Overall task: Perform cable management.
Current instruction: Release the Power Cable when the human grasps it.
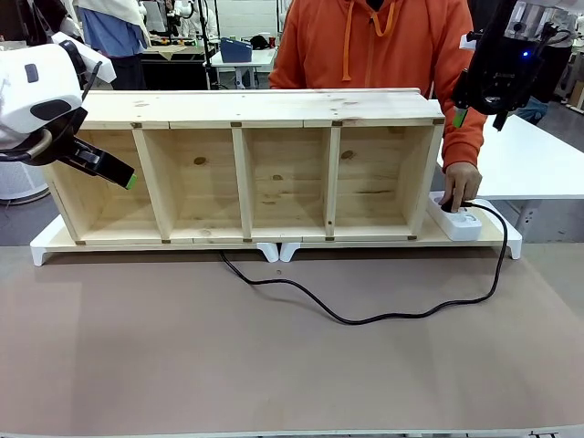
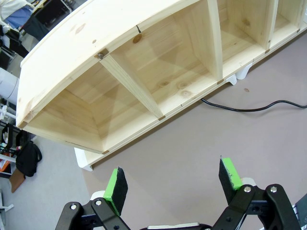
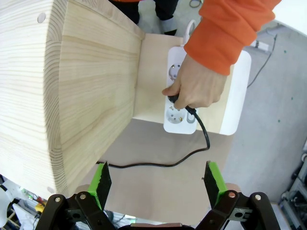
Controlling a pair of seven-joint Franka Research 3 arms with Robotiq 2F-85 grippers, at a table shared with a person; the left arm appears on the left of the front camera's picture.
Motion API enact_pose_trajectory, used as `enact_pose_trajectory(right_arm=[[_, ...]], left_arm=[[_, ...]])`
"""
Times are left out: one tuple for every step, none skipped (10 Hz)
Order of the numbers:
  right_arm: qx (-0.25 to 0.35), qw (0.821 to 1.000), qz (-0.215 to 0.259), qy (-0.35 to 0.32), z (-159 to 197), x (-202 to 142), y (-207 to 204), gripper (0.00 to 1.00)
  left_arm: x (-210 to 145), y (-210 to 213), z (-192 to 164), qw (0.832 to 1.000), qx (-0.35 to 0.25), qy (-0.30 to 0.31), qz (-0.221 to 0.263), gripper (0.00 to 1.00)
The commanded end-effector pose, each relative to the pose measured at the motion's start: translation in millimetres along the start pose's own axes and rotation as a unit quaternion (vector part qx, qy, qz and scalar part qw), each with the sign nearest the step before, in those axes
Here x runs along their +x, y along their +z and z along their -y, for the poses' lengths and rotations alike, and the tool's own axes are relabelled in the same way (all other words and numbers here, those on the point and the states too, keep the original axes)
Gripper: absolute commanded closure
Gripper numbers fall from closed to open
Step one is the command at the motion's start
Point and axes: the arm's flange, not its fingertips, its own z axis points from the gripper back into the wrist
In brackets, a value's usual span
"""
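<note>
The black cable (image 1: 365, 319) comes out from under the wooden shelf (image 1: 283, 119), loops over the brown table top and rises to a white power strip (image 1: 465, 224) at the shelf's right end. There a person's hand (image 1: 461, 182) grips the cable's black plug (image 3: 180, 103) on the strip (image 3: 176, 122). My right gripper (image 1: 479, 119) hangs open high above that hand, and in its wrist view its jaws (image 3: 156, 184) are wide apart over the cable (image 3: 163, 164). My left gripper (image 1: 128, 178) is open and empty in front of the leftmost compartment. The cable (image 2: 249, 108) lies far from it (image 2: 170, 184).
The shelf (image 2: 72, 43) lies on its side with several open compartments, on a white base (image 1: 46, 251). The person in an orange hoodie (image 1: 374, 46) stands behind it. A white table (image 1: 538, 164) is at the right. Brown table surface (image 1: 182, 365) stretches in front.
</note>
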Motion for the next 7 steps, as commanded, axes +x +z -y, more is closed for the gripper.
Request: enact_pose_trajectory(right_arm=[[0.002,1.000,-0.001,-0.006,0.0,0.0,-0.2,0.00],[0.002,1.000,-0.001,-0.006,0.0,0.0,-0.2,0.00],[0.002,1.000,-0.001,-0.006,0.0,0.0,-0.2,0.00],[0.002,1.000,-0.001,-0.006,0.0,0.0,-0.2,0.00],[0.002,1.000,-0.001,-0.006,0.0,0.0,-0.2,0.00],[0.002,1.000,-0.001,-0.006,0.0,0.0,-0.2,0.00],[0.002,1.000,-0.001,-0.006,0.0,0.0,-0.2,0.00]], left_arm=[[-0.9,1.4,-0.4,1.000,0.006,-0.004,-0.004,0.00],[-0.9,1.4,-0.4,1.000,0.006,-0.004,-0.004,0.00],[-0.9,1.4,-0.4,1.000,0.006,-0.004,-0.004,0.00],[-0.9,1.4,-0.4,1.000,0.006,-0.004,-0.004,0.00],[-0.9,1.4,-0.4,1.000,0.006,-0.004,-0.004,0.00],[-0.9,1.4,-0.4,1.000,0.006,-0.004,-0.004,0.00],[-0.9,1.4,-0.4,1.000,0.006,-0.004,-0.004,0.00]])
